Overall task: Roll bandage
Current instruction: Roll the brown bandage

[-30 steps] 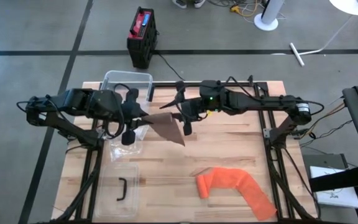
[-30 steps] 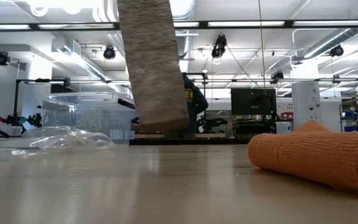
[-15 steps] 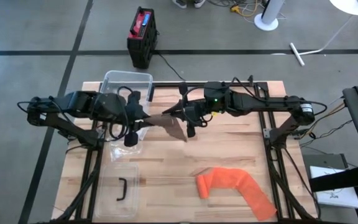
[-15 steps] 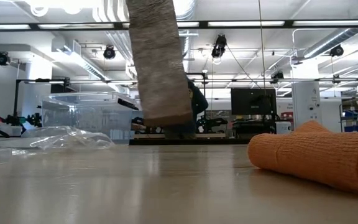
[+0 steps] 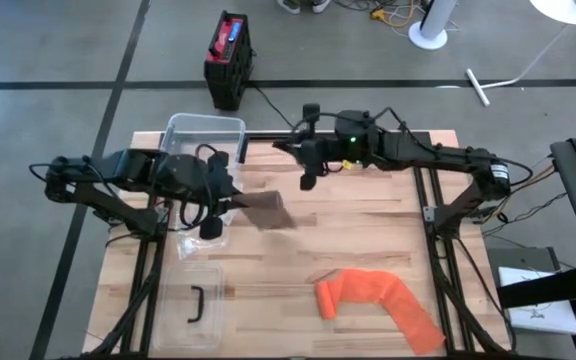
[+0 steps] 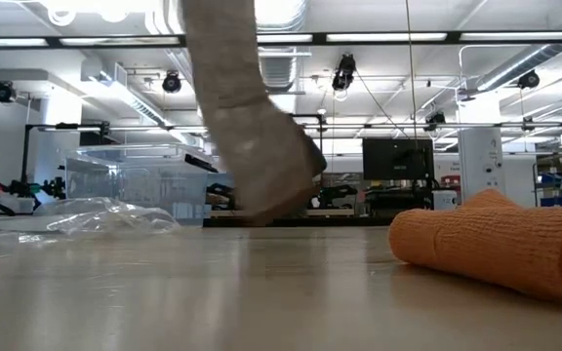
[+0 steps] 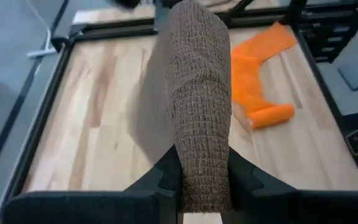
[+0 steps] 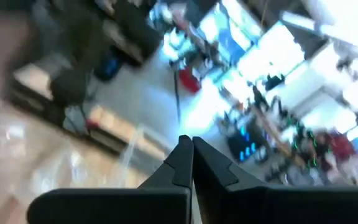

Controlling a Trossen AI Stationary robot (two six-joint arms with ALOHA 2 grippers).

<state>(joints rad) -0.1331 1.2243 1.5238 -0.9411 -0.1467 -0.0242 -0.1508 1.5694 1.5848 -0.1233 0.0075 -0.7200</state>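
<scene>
- Overhead, the left gripper (image 5: 226, 196) pinched a brown bandage (image 5: 264, 210) hanging above the table (image 5: 368, 240); the right gripper (image 5: 308, 150) hovered pressed together, empty, beside a clear bin (image 5: 204, 130).
- Low view: the bandage's (image 6: 252, 146) crumpled end hung just above the tabletop; an orange bandage (image 6: 501, 244) lay apart.
- Left wrist: the textured strip (image 7: 201, 106) ran between both fingers (image 7: 244, 177).

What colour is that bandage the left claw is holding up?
Brown, with a crinkly woven texture. The bandage shows best in the left wrist view.
</scene>
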